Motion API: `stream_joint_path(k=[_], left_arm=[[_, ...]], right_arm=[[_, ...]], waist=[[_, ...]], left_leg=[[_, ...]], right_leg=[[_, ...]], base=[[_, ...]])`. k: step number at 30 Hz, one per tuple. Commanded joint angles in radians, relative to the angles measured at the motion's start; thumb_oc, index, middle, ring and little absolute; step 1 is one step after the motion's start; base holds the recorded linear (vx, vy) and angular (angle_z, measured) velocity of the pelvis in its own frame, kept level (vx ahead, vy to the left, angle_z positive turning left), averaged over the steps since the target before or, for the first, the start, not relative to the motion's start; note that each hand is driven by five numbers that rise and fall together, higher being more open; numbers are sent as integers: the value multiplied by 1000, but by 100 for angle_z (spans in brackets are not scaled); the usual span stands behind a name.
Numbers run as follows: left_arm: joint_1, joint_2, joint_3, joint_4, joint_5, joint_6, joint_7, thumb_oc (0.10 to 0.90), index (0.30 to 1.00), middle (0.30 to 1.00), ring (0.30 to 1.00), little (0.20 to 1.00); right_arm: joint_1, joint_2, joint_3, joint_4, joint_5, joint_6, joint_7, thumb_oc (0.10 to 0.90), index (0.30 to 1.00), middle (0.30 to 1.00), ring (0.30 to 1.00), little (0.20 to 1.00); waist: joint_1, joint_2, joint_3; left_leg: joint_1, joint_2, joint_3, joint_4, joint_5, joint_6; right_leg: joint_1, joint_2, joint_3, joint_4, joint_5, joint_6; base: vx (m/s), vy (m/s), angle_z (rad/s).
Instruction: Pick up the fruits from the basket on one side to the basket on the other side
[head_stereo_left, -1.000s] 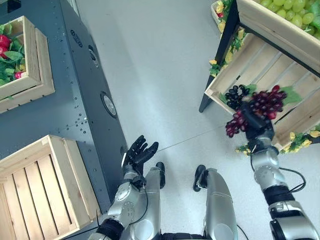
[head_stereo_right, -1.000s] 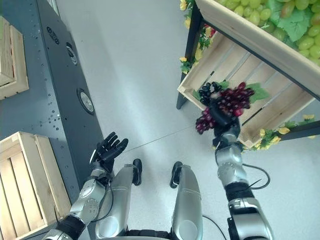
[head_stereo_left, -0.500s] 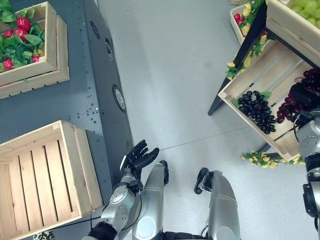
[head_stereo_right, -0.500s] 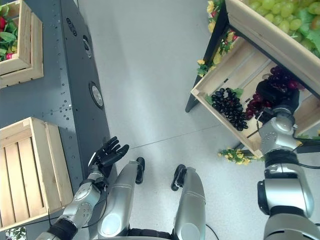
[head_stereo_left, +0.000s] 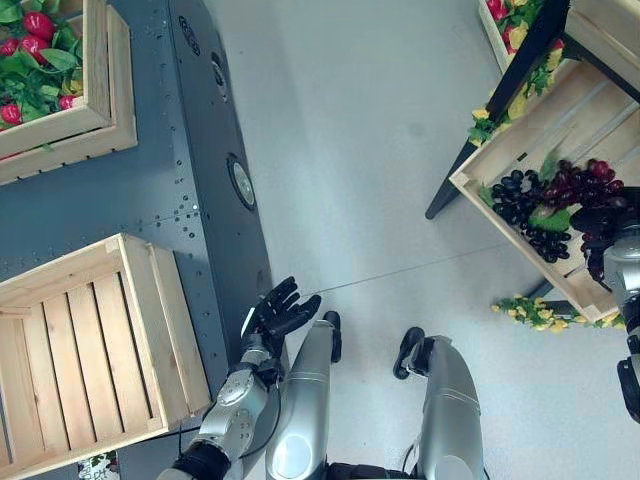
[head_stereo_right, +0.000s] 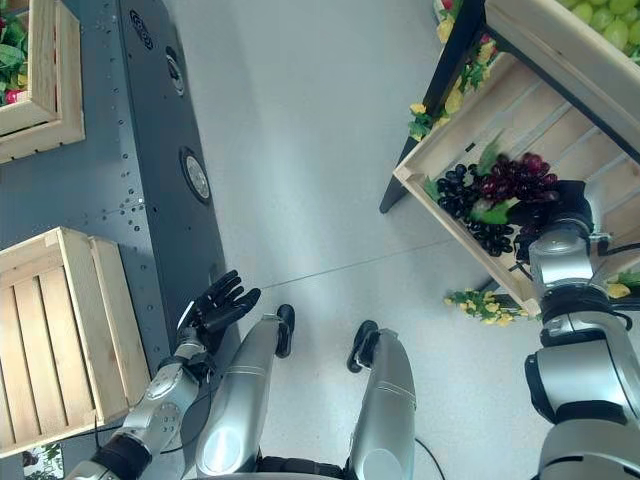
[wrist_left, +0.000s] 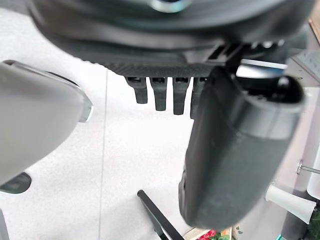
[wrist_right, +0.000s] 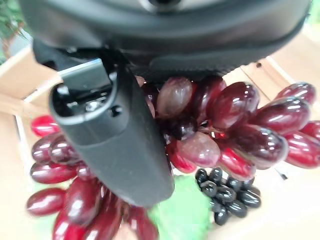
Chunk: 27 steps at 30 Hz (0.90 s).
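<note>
The right hand (head_stereo_right: 562, 205) is closed around a bunch of red grapes (wrist_right: 220, 125), holding it above the wooden crate (head_stereo_right: 455, 135). Black grapes (head_stereo_right: 470, 215) lie just below the hand. The left hand (head_stereo_left: 275, 312) hangs with relaxed, spread fingers, touching nothing. The right fingers are mostly hidden behind the fruit.

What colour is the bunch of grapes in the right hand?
Dark red grapes, seen best in the right wrist view, held by the right hand.
</note>
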Motion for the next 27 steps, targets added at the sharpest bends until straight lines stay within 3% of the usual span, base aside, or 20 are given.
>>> stream_joint_path(k=[1,13,23,27], left_arm=[[26,19,-4,-127,3,-99,-25,800,900,900,900,900],[20,22,-10,-173,-3,-79,12,800,900,900,900,900],[17,24,-22,-172,-12,-84,7,800,900,900,900,900],[14,20,-22,-169,-10,-76,12,800,900,900,900,900]], right_arm=[[-135,-157,11,-15,-20,-72,-161,800,900,900,900,900],[-88,-174,-65,-57,13,-115,-234,800,900,900,900,900],[-98,-216,-72,-53,21,-130,-225,800,900,900,900,900],[-96,-202,-67,-86,28,-164,-197,800,900,900,900,900]], waist=[[1,13,-14],[-27,6,-14],[-38,4,-14],[-42,1,-14]], left_leg=[[72,-39,90,11,-93,111],[94,-24,116,17,-126,114],[99,-22,122,14,-137,114],[122,-19,128,1,-141,113]], right_leg=[[77,14,-22,23,9,-54],[85,18,-9,16,2,-51],[83,23,-4,7,0,-55],[101,23,-2,-5,-1,-55]], base=[[-8,40,1],[-4,31,-4],[8,12,-7],[0,0,0]])
